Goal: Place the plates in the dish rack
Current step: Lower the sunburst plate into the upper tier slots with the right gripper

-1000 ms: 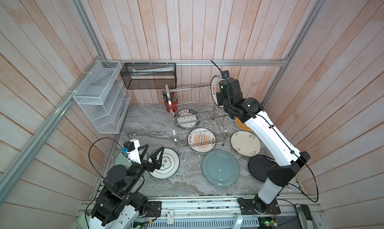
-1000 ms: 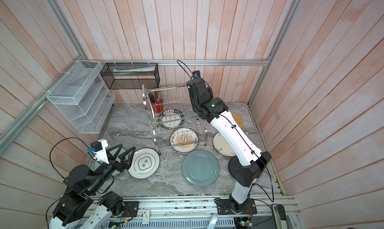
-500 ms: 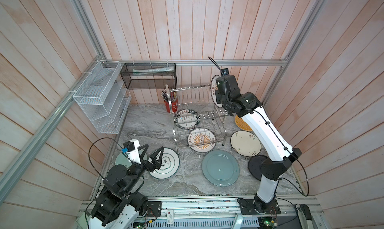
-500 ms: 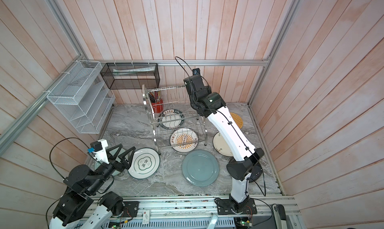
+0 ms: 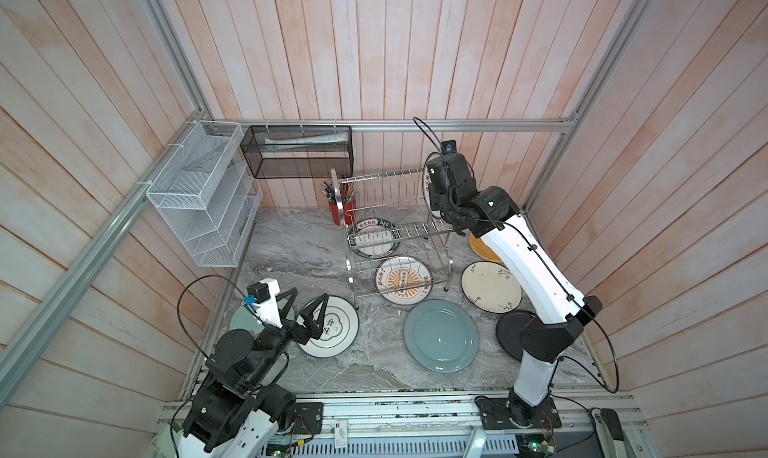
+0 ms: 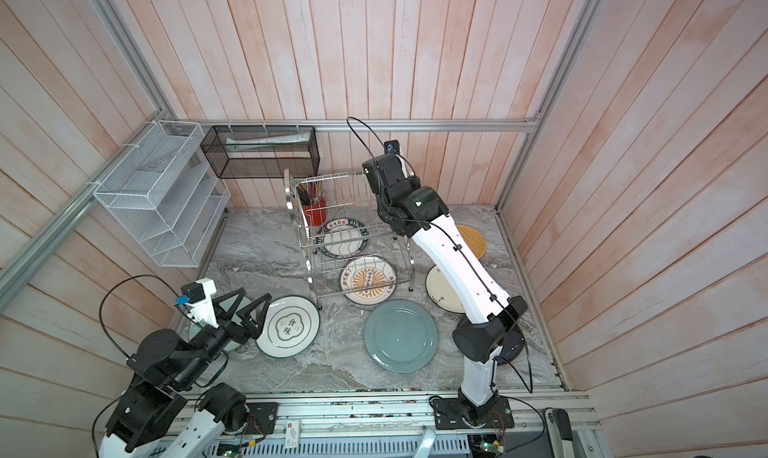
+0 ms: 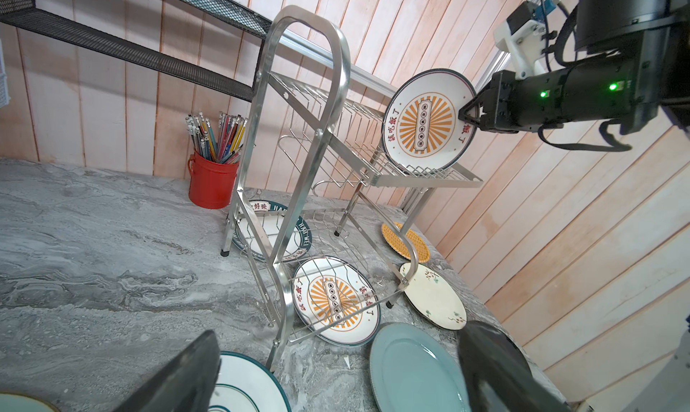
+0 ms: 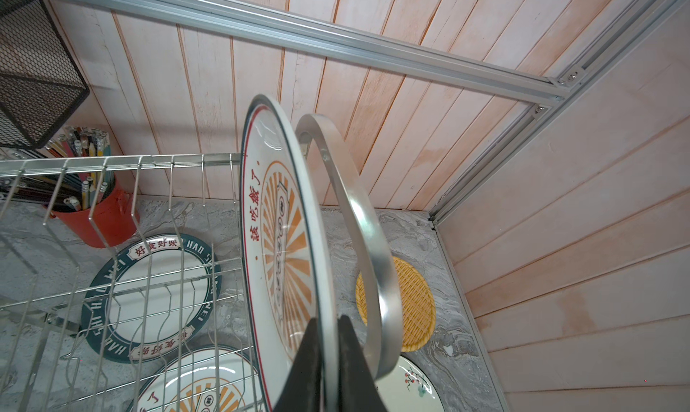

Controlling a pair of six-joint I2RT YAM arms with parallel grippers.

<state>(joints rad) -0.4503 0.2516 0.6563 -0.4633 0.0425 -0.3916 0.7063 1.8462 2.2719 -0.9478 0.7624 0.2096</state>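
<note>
Plates lie scattered across a grey marble table, and one of them, a white sunburst plate with orange rays, stands on edge in the upper tier of the dish rack. It sits at the right-hand end of the tier, just inside the arched end frame and nearly upright between the wire prongs.

The right gripper reaches in from the side. Its two black fingers are pinched on the plate's rim, one on each face, as the right wrist view shows close up.

Beneath the rack's lower tier two more plates lie flat: a second sunburst plate towards the front and a dark-banded lettered plate behind it. On the open table in front are a blue-grey plate, a cream floral plate and a black plate, the last partly hidden by the right arm. A yellow woven disc lies near the right wall.

At front left, the left gripper hangs with its fingers spread wide and nothing between them. It is above the edges of a white green-rimmed plate and a pale green plate.

A red pencil cup stands behind the rack's left end. A black mesh basket and a white mesh organiser hang on the plank walls.
</note>
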